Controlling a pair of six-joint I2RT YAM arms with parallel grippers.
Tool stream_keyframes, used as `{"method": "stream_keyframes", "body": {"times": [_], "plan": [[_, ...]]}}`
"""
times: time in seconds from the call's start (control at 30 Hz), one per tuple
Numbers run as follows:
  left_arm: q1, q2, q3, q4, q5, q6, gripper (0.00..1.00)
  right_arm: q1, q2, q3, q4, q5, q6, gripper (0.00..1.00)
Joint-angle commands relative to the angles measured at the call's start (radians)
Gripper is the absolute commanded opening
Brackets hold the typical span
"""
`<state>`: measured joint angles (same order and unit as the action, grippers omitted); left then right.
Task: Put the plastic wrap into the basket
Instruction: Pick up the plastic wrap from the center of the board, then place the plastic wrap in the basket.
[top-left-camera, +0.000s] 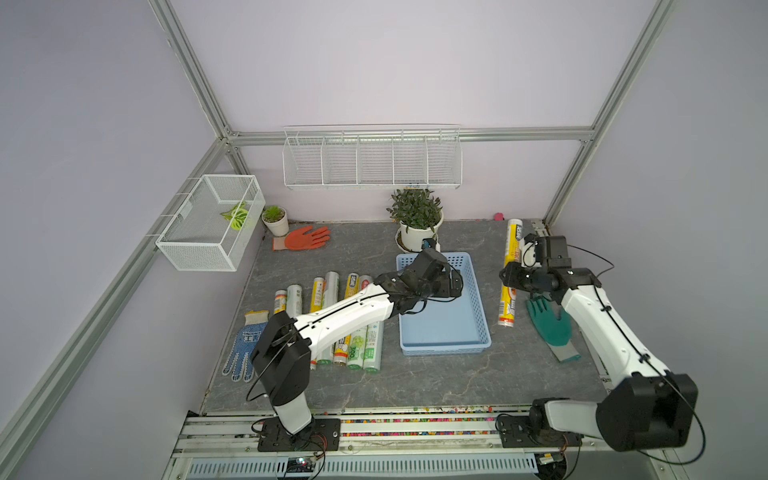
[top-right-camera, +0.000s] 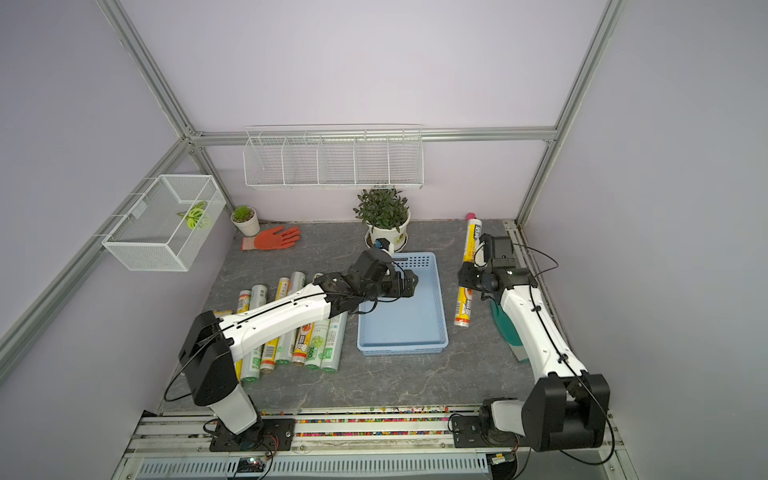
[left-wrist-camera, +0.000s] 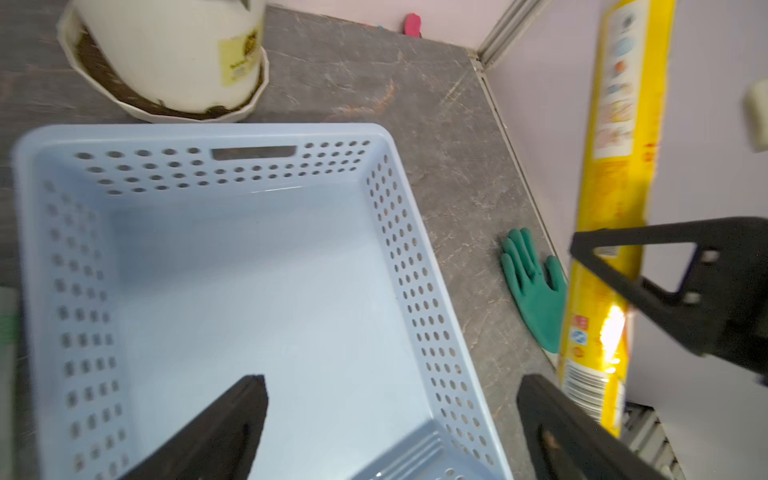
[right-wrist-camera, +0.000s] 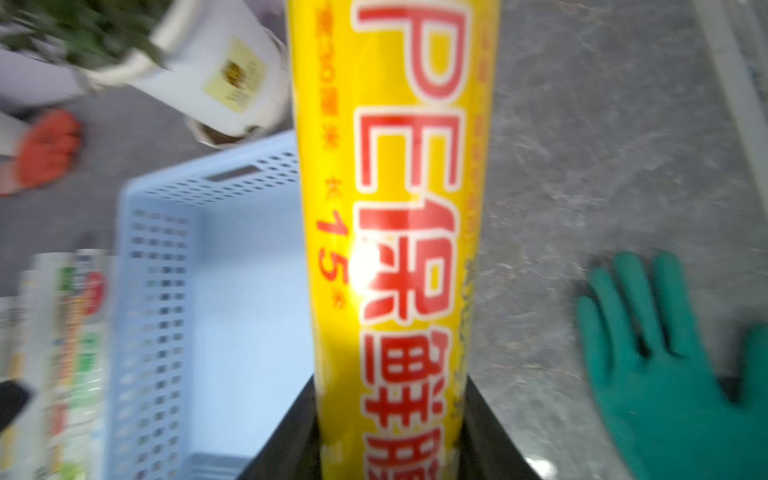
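Reaching in from the near right corner of the tabletop (top-left-camera: 415, 386), the right arm (top-left-camera: 590, 316) is seen folded at the elbow, forearm slanted toward the far edge, wrist turned inward. The right gripper (top-left-camera: 509, 277) is clamped across the middle of the yellow roll (top-left-camera: 512, 245) of plastic wrap. In the right wrist view both black fingers (right-wrist-camera: 286, 440) are pressed against the roll's sides. The roll is held lengthwise, parallel to the basket's right long wall and just beside it, between the basket (top-left-camera: 440, 332) and the green glove (top-left-camera: 548, 328). Whether the roll is clear of the tabletop cannot be settled.

The left arm (top-left-camera: 345, 311) is stretched from the near left corner across the remaining rolls (top-left-camera: 357, 353). Its left gripper (left-wrist-camera: 390, 386) is poised above the basket's far half, jaws spread wide.

The basket is noted mid-tabletop, in front of the potted plant (top-left-camera: 415, 216) at the far edge.

Hidden or unclear: the middles of the remaining rolls are covered by the left forearm, so no count is given. Part of the glove is covered by the right forearm in both top views. The right wrist view is blurred, and only the roll's large red lettering can be read.
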<state>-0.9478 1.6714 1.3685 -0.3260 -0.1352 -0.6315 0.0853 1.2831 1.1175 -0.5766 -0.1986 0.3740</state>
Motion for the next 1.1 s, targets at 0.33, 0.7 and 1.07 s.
{"method": "stream_keyframes", "body": {"times": [0.33, 0.7, 1.07], "plan": [[0.157, -0.434, -0.496, 0.151, -0.021, -0.058, 0.99, 0.388, 0.263, -0.012, 0.375, -0.169, 0.316, 0.32], [0.160, -0.503, -0.538, 0.123, -0.037, -0.051, 1.00, 0.449, 0.386, 0.065, 0.297, -0.179, 0.293, 0.32], [0.160, -0.375, -0.441, 0.139, 0.183, -0.024, 0.98, 0.388, 0.377, 0.111, 0.057, -0.036, 0.179, 0.33]]}}
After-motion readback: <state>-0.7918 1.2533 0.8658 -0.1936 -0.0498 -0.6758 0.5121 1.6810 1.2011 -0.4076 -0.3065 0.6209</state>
